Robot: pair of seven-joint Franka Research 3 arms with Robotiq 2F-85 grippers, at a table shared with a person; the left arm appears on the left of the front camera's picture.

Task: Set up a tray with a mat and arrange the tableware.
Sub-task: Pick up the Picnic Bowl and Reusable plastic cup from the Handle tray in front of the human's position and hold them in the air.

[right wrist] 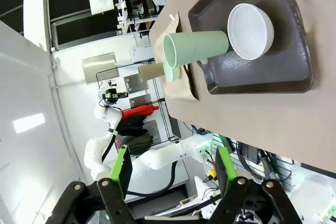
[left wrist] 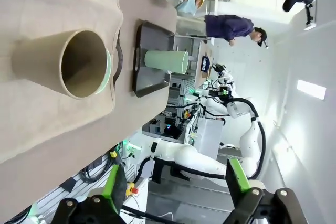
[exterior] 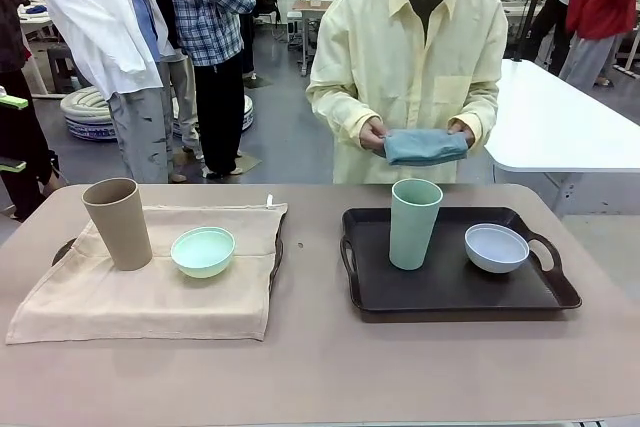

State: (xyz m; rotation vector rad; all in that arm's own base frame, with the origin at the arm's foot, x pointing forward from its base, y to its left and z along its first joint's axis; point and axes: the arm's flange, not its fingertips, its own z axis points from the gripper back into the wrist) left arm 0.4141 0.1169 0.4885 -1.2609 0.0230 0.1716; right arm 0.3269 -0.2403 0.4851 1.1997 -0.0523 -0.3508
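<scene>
Tan cup (exterior: 117, 222), mint bowl (exterior: 203, 250) set on beige mat (exterior: 150, 297), pale green cup (exterior: 415, 224), greyish bowl (exterior: 496, 247) on black tray (exterior: 450, 292), left gripper (left wrist: 176, 179), right gripper (right wrist: 173, 167) spread, empty.

- I see a tan-brown counter (exterior: 320, 377) running across the near side, its far corners rounded.
- Beyond it the floor (exterior: 285, 132) is smooth and grey.
- At far right stands a white table (exterior: 560, 122) with a rounded edge.
- At far left a group of people (exterior: 150, 37) stands, with a low stack of pale round things (exterior: 85, 115) on the floor beside them.
- In the left wrist view, a pale surface (left wrist: 315, 35), wall or ceiling I can't tell, carries a bright rectangular light (left wrist: 311, 88).
</scene>
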